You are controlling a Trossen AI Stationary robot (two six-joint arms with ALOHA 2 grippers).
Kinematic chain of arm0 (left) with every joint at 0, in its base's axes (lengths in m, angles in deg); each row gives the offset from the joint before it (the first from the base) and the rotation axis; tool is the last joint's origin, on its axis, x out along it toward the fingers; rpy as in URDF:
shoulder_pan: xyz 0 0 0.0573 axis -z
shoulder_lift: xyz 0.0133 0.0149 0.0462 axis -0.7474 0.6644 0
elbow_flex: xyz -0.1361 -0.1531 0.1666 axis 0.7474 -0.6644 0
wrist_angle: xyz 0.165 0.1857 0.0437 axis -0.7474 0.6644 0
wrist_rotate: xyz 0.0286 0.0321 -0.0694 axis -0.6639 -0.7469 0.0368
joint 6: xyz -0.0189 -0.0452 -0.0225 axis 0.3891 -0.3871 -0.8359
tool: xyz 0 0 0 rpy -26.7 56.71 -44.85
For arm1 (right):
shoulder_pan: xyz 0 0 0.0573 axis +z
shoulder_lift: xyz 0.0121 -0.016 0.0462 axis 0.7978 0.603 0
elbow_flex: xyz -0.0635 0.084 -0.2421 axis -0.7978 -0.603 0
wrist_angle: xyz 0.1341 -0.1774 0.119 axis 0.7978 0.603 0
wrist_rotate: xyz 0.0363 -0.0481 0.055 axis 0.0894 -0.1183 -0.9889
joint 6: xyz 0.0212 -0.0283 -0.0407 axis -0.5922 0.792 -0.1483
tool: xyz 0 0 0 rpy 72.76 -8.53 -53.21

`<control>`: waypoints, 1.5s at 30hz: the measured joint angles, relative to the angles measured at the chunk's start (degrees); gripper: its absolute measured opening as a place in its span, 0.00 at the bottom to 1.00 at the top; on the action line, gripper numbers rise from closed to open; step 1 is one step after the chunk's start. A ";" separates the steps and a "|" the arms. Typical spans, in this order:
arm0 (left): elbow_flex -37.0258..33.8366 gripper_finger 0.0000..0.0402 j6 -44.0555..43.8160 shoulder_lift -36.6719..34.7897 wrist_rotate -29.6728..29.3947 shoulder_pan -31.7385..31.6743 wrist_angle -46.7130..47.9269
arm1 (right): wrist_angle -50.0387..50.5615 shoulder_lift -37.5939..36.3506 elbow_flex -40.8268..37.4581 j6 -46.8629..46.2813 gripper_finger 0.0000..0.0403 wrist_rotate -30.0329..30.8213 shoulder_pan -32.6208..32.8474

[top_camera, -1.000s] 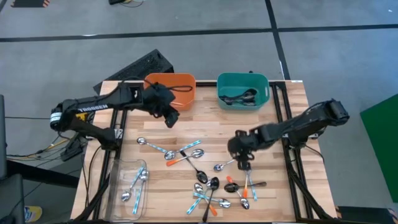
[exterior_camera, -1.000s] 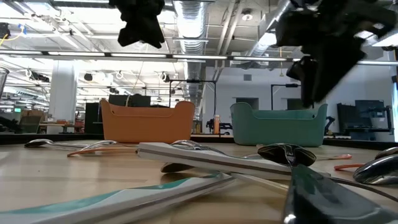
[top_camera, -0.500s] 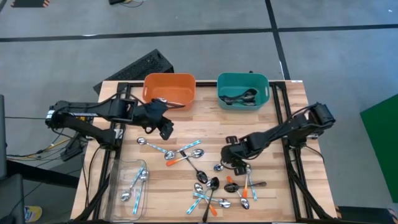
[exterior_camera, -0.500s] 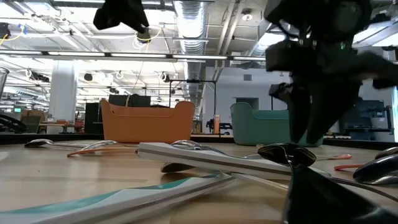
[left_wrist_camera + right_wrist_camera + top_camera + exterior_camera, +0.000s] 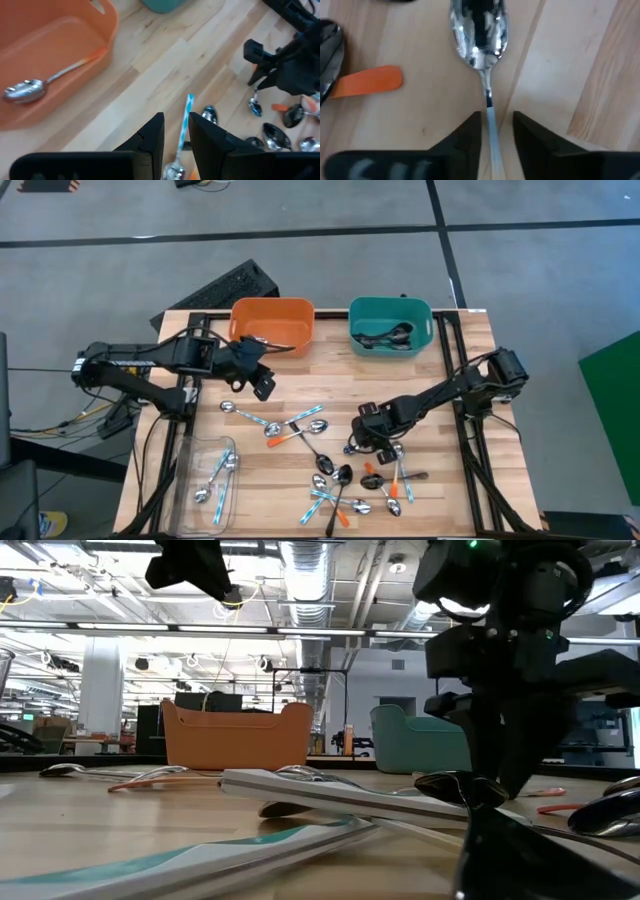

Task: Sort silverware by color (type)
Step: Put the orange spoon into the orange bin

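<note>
orange bin [image 5: 272, 323], teal bin [image 5: 391, 321], clear tray [image 5: 190, 472]

orange bin [image 5: 272, 323] | teal bin [image 5: 390, 321] | light-blue-handled spoon [image 5: 480, 45]

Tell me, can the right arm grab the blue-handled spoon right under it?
Probably yes. The right gripper is low over the table, its fingers straddling the light-blue-handled spoon. Nothing lies on that handle; an orange handle rests off to one side.
</note>
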 joint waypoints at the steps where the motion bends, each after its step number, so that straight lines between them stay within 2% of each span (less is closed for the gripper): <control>1: 0.00 0.19 0.71 0.00 0.00 -0.51 0.02 | -0.16 -0.33 0.00 -0.06 0.29 -0.21 -0.54; 6: 0.00 0.19 4.44 0.00 1.57 -3.92 0.00 | 0.15 -0.66 -0.11 -0.24 0.07 -2.37 -4.01; 8: 0.00 0.19 5.21 0.00 2.37 -5.17 0.00 | 0.36 -0.65 -0.11 -0.30 0.03 -4.78 -5.68; 13: 0.00 0.19 7.43 0.00 3.63 -7.02 0.00 | 0.00 -1.06 -0.07 -3.60 0.04 -6.53 -9.31; 16: 0.00 0.19 8.31 0.00 3.92 -7.67 -0.02 | -0.48 -2.68 -0.13 -4.05 0.02 -4.28 -11.75; 18: 0.00 0.19 9.09 0.00 3.95 -8.08 -0.08 | -0.51 -4.63 -0.33 -5.04 0.02 -3.02 -13.59; 29: 0.00 0.19 11.65 0.02 4.77 -10.51 -1.40 | -6.12 -17.65 0.58 -7.94 0.01 -4.27 -24.83; 37: 0.02 0.20 15.07 -0.11 2.95 -11.50 -10.68 | -9.77 -23.43 5.63 -9.51 0.01 -4.63 -29.32; 45: 0.79 0.28 22.50 -1.44 3.67 -13.79 -19.02 | -10.81 -24.75 12.80 -8.47 0.01 -4.93 -29.70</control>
